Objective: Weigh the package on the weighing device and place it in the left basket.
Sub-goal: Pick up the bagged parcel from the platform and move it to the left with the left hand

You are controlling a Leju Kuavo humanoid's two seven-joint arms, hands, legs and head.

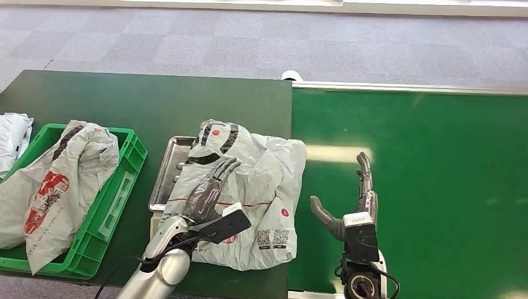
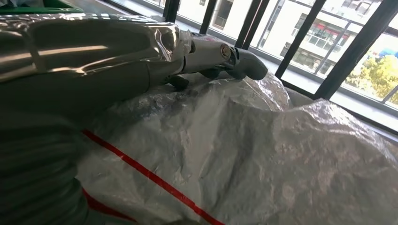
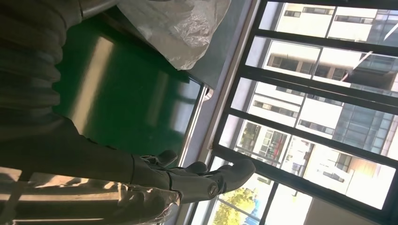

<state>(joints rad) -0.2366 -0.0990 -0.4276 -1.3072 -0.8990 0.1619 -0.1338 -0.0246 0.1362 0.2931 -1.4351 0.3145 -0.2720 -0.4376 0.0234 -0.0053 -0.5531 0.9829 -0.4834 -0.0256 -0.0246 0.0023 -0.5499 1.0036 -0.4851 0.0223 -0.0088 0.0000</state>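
Note:
A grey plastic package (image 1: 261, 187) with black and red print lies over the metal weighing tray (image 1: 167, 163) at the table's middle. My left hand (image 1: 210, 187) lies flat on top of the package, fingers stretched out and apart, gripping nothing; up close the fingers (image 2: 220, 56) rest on the crinkled film (image 2: 263, 154) with its red stripe. My right hand (image 1: 355, 193) hovers over the green belt just right of the package, fingers straight, thumb out, holding nothing; the right wrist view shows it (image 3: 197, 180) with the package's edge (image 3: 183, 28) beyond. The green basket (image 1: 127, 177) stands at the left.
The green basket holds another grey package (image 1: 59, 187) with red print. A white bag (image 1: 12, 137) lies at the far left edge. The green conveyor belt (image 1: 436, 187) stretches to the right, grey carpet floor beyond the table.

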